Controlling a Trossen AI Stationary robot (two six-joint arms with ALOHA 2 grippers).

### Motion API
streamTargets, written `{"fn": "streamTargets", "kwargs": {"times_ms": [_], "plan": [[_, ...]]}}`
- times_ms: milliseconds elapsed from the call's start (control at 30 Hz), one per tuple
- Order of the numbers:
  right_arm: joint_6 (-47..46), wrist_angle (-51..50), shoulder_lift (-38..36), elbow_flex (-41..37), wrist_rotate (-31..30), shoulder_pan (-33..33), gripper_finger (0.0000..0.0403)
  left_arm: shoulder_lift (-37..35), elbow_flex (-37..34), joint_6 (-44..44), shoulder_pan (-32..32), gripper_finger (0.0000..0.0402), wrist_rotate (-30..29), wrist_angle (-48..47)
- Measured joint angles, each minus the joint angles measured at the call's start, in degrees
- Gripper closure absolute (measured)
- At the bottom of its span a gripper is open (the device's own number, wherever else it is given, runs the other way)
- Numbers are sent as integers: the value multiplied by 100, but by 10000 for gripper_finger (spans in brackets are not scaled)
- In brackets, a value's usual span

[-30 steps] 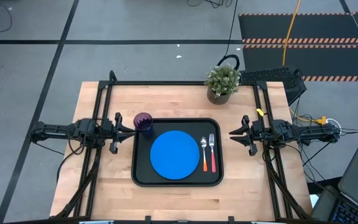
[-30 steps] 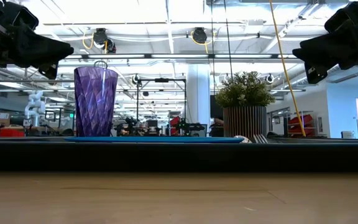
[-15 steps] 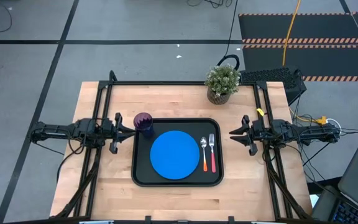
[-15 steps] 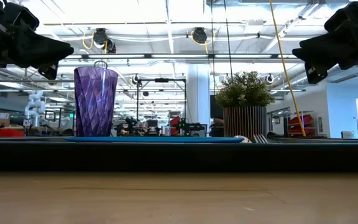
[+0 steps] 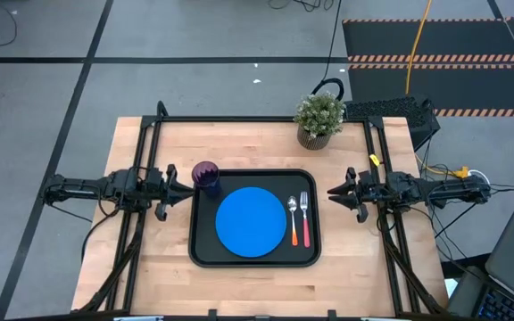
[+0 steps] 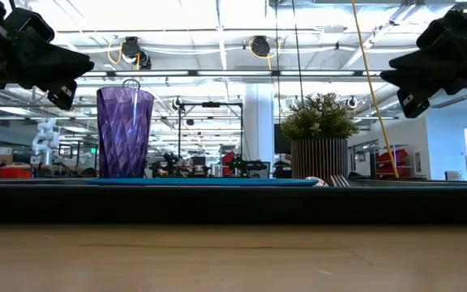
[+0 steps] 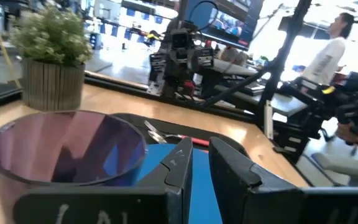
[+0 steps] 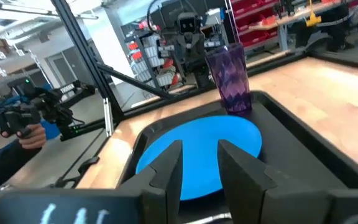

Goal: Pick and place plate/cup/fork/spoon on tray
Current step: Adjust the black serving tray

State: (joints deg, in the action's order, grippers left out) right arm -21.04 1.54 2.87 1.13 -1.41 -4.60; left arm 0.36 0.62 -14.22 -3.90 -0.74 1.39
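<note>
The black tray (image 5: 205,250) lies mid-table. Flat on its floor are the blue plate (image 5: 254,222), and to the plate's right the orange-handled spoon (image 5: 293,220) and the red-handled fork (image 5: 305,218). The purple cup (image 5: 206,175) stands upright in the tray's far left corner (image 6: 124,132). My left gripper (image 5: 181,187) hovers level just left of the tray, beside the cup (image 7: 61,155), open and holding nothing (image 7: 201,146). My right gripper (image 5: 333,193) hovers level just right of the tray, open with nothing between its fingers (image 8: 201,146), pointing at the plate (image 8: 197,149).
A potted green plant (image 5: 319,118) stands at the table's far edge, right of centre. A black frame (image 5: 257,119) runs along the far edge and both sides. Bare wood shows in front of the tray (image 5: 253,285). A person (image 7: 334,50) stands beyond the table.
Both grippers have rolled a little about their own pointing lines while staying where they were beside the tray. The tableware has not moved.
</note>
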Motion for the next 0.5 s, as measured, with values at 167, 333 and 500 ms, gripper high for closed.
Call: {"fn": "streamTargets", "kwargs": {"times_ms": [167, 333, 500], "plan": [[-63, 9, 269, 2, 2, 0, 309, 0, 0, -134, -61, 346, 172, -11], [-76, 31, 443, 2, 4, 0, 309, 0, 0, -192, -285, 346, 189, -8], [-104, 30, 484, 2, 107, 0, 309, 110, 0, -491, -592, 346, 198, -52]]}}
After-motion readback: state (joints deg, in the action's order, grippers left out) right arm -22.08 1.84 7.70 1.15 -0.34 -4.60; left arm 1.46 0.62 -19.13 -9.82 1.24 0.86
